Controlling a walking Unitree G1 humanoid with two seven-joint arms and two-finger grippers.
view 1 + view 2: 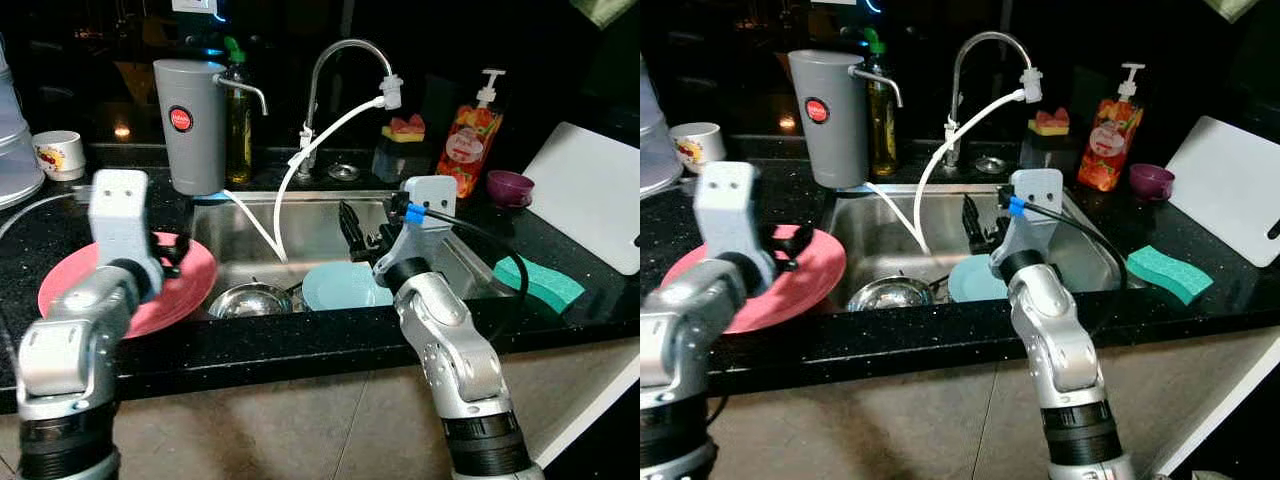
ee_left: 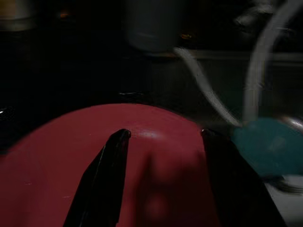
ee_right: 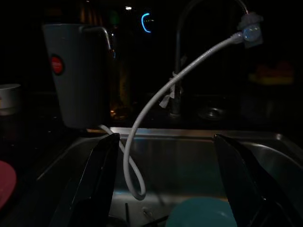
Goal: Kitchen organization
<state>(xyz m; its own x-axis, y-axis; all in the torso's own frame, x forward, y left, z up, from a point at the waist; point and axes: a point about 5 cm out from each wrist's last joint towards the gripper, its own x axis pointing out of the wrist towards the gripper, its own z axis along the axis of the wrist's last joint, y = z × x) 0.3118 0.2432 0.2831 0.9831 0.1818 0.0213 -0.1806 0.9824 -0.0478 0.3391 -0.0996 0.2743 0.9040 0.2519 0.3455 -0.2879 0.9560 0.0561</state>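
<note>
Left gripper (image 2: 163, 142) spread apart, hovering over pink plate (image 1: 170, 290) on counter (image 1: 600, 290) left of sink (image 1: 300, 230). Right gripper (image 3: 165, 146) released above teal plate (image 1: 340, 287) lying in sink

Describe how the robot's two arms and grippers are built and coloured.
Both arms are silver metal with ribbed black cuffs near the base. Each wrist carries a pale grey boxy camera block. The left gripper and right gripper each have two long glossy black fingers. A black cable with a blue connector loops from the right wrist.
</note>
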